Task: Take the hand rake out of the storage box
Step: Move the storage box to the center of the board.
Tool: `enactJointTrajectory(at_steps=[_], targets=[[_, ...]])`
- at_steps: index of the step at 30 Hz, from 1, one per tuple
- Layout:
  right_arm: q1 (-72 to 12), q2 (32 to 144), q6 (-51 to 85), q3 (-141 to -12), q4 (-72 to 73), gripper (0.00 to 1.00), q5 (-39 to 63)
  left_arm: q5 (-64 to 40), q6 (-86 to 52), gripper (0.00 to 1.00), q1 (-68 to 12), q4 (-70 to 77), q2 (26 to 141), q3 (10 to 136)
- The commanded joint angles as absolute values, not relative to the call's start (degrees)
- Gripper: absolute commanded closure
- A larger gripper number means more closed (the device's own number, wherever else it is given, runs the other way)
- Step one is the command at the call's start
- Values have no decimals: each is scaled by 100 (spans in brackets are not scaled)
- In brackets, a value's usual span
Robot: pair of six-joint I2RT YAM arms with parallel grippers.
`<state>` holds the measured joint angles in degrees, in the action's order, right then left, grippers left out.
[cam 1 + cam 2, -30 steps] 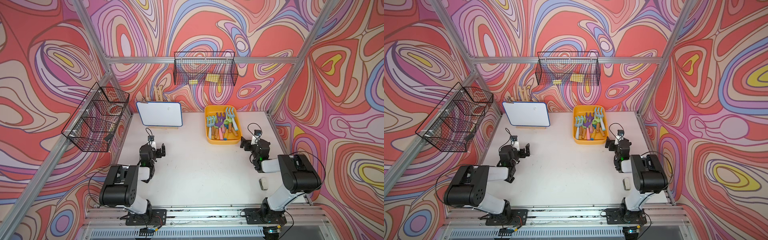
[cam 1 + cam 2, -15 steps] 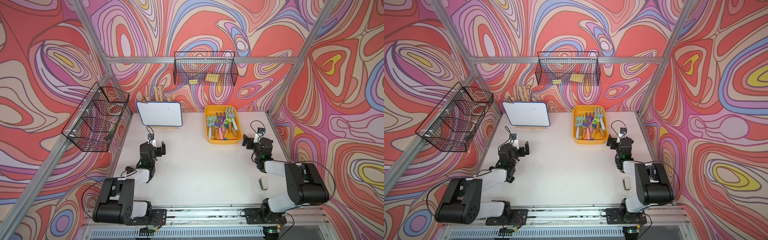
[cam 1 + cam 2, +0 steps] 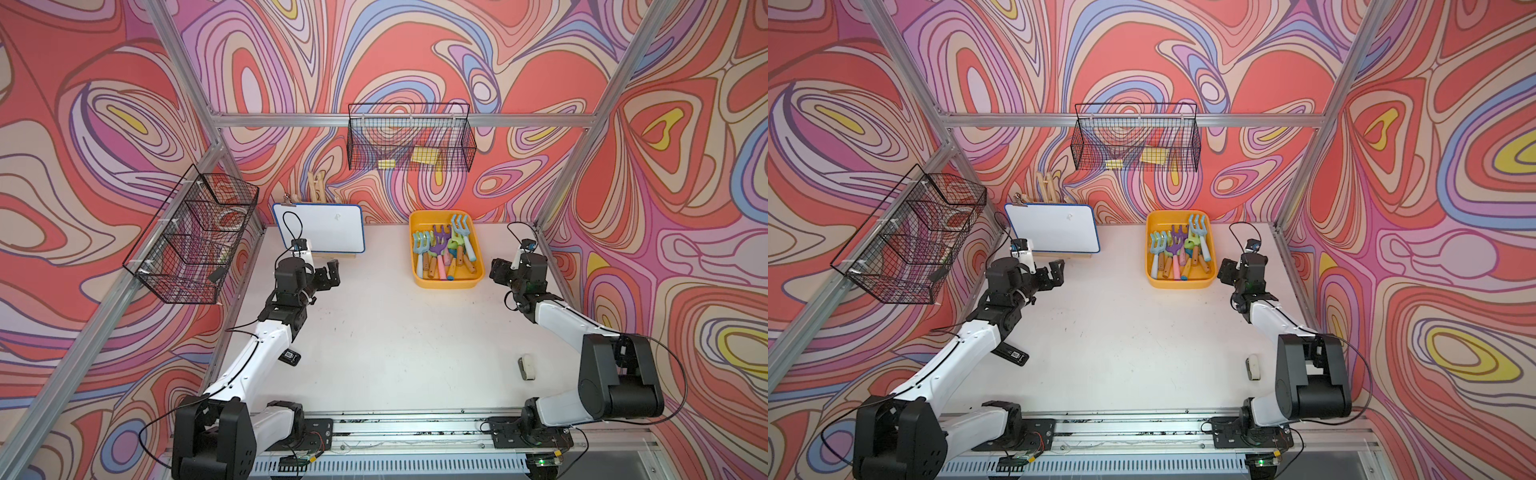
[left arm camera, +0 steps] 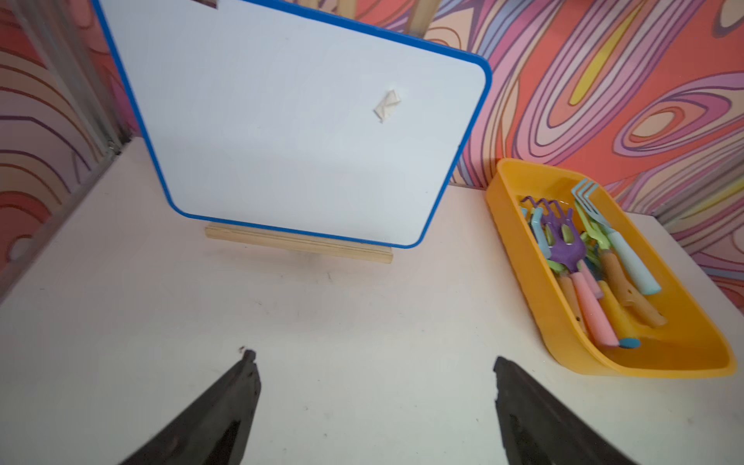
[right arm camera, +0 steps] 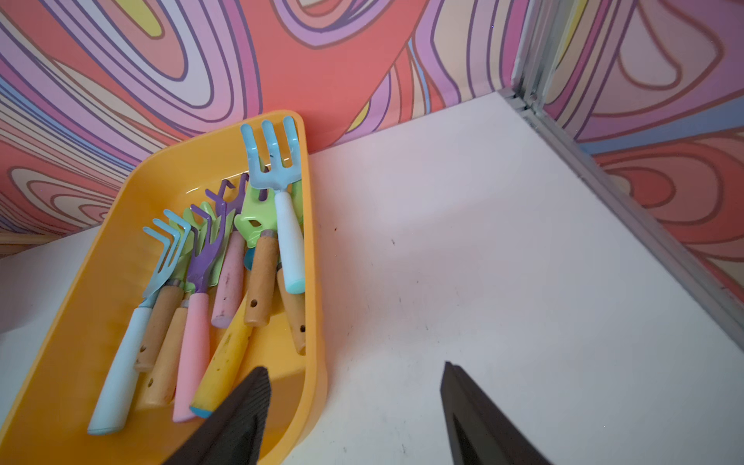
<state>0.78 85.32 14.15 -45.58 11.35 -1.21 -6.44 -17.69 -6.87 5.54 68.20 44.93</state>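
Rakes [image 5: 196,322] partly hidden in storage box [image 5: 116,225]

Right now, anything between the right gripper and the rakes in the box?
Nothing visible. The right gripper hangs open by the storage box, and the blue rake lies uncovered atop the pile along the wall nearest it.

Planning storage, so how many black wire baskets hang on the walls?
2: a side basket on the left wall, a back basket on the rear wall above the yellow tray. None seems hidden.
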Motion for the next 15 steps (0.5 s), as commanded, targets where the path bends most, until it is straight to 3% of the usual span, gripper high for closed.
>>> enactJointTrajectory(at_steps=[1,8,15], targets=[[73,8886,1249,-5005,656,35,205,-1389,-2244,12,-844,188,7102,4827],[75,10104,1000,-6295,-87,50,624,-1624,-2146,14,-1204,-43,7828,5596],[78,11003,820,-7239,-451,61,533,-1540,-2013,16,-1204,104,7985,5418]])
